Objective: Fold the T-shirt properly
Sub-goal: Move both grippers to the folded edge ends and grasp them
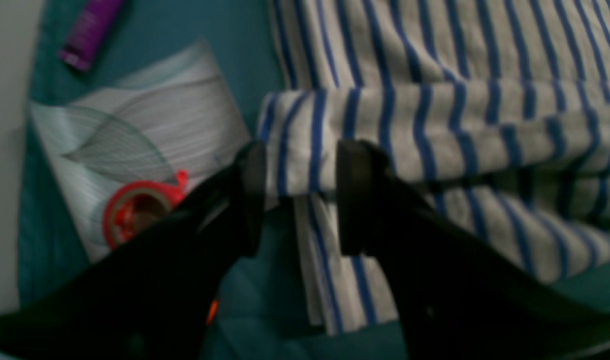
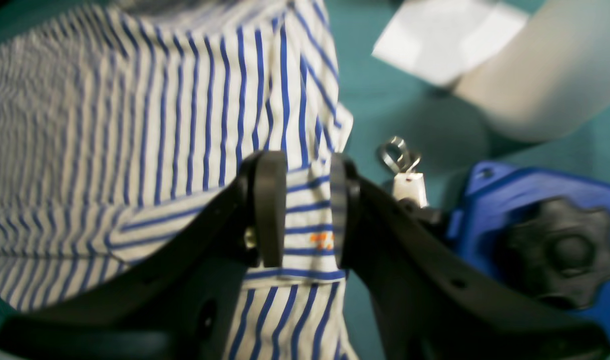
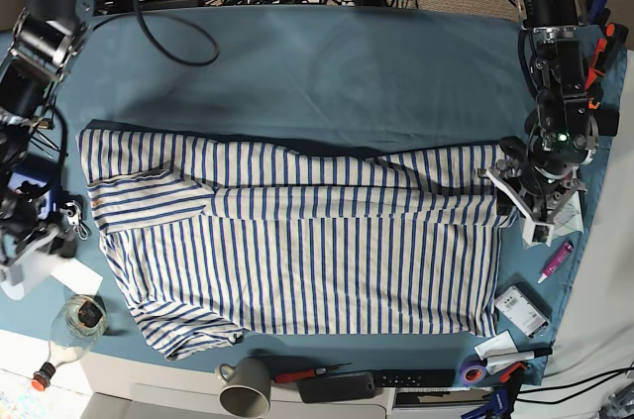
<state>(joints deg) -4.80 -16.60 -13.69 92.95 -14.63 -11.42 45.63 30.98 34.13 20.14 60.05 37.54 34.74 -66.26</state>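
Note:
The T-shirt (image 3: 297,241), white with thin blue stripes, lies spread across the teal table cloth (image 3: 327,72), its upper part folded down to a line across the middle. My left gripper (image 1: 302,197) is at the shirt's right edge (image 3: 522,199), with a folded edge of the shirt (image 1: 305,155) below its open black fingers (image 1: 250,200). My right gripper (image 2: 307,212) is at the shirt's left edge (image 3: 87,203), and striped cloth with a small orange mark (image 2: 309,220) lies below its open, empty fingers (image 2: 270,210).
A printed paper (image 1: 135,125), a red tape roll (image 1: 135,210) and a purple tube (image 1: 90,30) lie beside the left gripper. A blue clamp with a black knob (image 2: 534,225) is beside the right gripper. A mug (image 3: 246,397), a bottle (image 3: 74,325) and tools line the front edge.

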